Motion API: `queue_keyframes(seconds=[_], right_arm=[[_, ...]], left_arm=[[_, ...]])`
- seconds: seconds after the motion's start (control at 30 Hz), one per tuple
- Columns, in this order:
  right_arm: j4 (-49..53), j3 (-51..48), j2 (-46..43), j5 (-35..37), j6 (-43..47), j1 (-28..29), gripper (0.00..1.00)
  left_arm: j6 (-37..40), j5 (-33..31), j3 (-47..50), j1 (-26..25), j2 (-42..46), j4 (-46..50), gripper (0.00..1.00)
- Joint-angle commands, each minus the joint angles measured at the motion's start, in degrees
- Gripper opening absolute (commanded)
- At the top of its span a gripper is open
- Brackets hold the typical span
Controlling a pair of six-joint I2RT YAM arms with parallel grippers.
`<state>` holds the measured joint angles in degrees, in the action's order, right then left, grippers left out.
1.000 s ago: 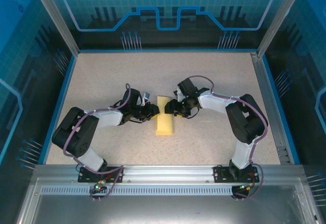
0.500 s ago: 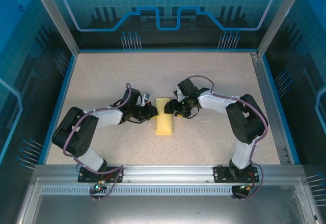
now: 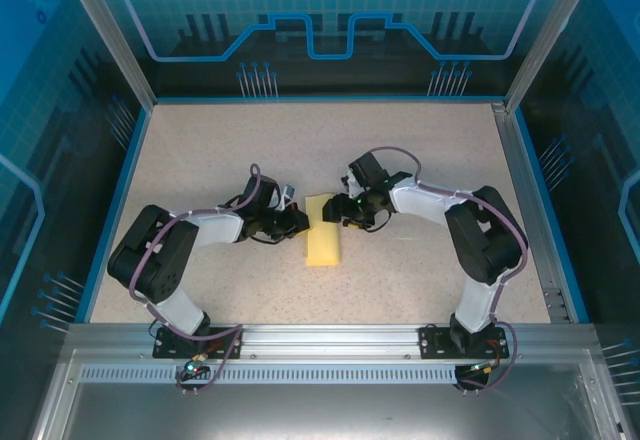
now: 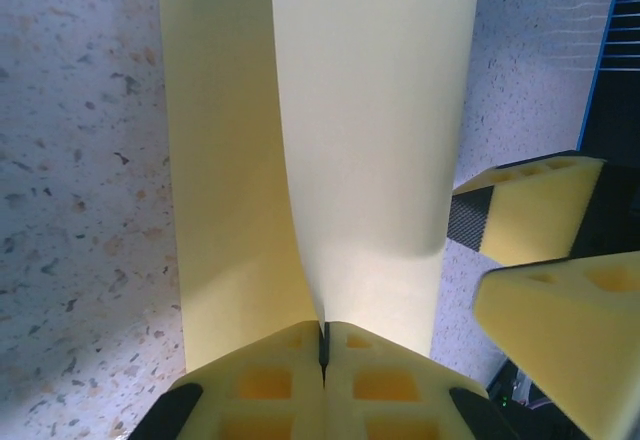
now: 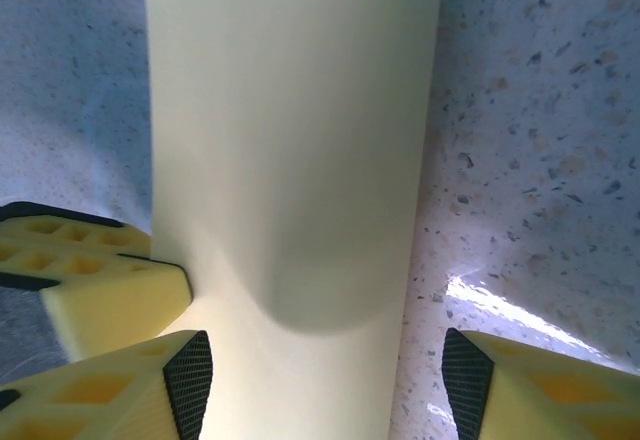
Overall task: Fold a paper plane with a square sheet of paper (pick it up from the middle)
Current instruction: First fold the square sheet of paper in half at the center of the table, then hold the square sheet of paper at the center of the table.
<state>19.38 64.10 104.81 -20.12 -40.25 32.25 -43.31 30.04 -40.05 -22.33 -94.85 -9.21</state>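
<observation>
My left pincer (image 4: 323, 345) is clamped shut on a raised flap of the folded square sheet of paper (image 3: 322, 240), which lies mid-tabletop (image 3: 420, 150). My right pincer (image 3: 335, 212) gapes wide, straddling it.

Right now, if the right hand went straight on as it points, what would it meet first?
Likely the paper, lying ahead between the open fingers of the right hand; height is unclear.

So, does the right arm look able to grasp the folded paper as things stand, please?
Probably yes: the right gripper is open with the folded paper lying between its fingers, and the left gripper, shut on the paper's opposite edge, leaves that side free.
</observation>
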Motion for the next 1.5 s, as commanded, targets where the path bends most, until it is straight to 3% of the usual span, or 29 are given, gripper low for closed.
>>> queue_keyframes(seconds=[0.0, 0.33, 0.63, 1.13, 1.47], right_arm=[[1.89, 1.85, 2.27, 0.18, 0.08, 1.23, 0.62], [2.24, 2.00, 3.07, 1.88, -0.52, 1.32, 0.57], [2.36, 2.33, 3.60, 1.63, -0.22, 1.32, 0.57], [3.26, 2.49, 3.66, -0.07, 1.66, 1.37, 0.57], [3.63, 2.55, 3.65, -0.49, 2.24, 1.41, 0.58]], left_arm=[[1.54, -0.60, -1.05, 0.44, -0.69, 1.04, 0.06], [2.27, 0.01, -1.09, 0.45, 0.34, 2.47, 0.22], [2.71, 0.25, -1.03, 0.44, 0.04, 2.89, 0.20], [1.74, -0.75, -1.81, 0.53, -1.09, 1.53, 0.33], [1.12, -0.09, -2.20, 0.63, -2.44, 0.34, 0.28]])
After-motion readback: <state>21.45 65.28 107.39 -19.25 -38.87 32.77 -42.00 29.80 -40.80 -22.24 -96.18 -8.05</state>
